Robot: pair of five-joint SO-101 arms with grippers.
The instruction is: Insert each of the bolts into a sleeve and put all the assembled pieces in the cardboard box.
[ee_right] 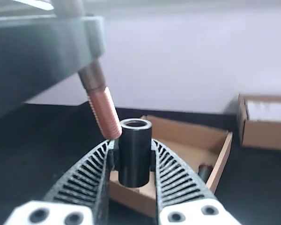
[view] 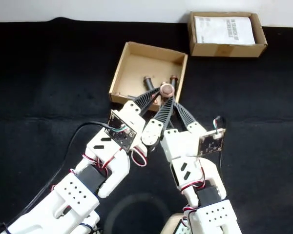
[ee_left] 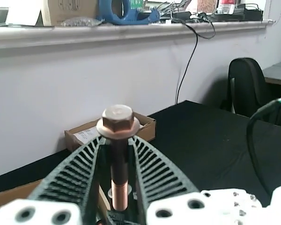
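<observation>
Bolt [ee_left: 118, 159] slants toward the sleeve [ee_right: 134, 159], its threaded tip just beside the rim, not over the bore; the sleeve stands upright, so the shank likely needs straightening and shifting across; left gripper [ee_left: 117, 139] is clamped on the bolt under its hex head; right gripper [ee_right: 132, 146] is clamped on the sleeve, above the near wall of the cardboard box [view: 118, 73].

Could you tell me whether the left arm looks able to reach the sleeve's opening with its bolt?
Probably yes: the sleeve is uncovered on top, and the bolt has its tip right beside the rim.
</observation>
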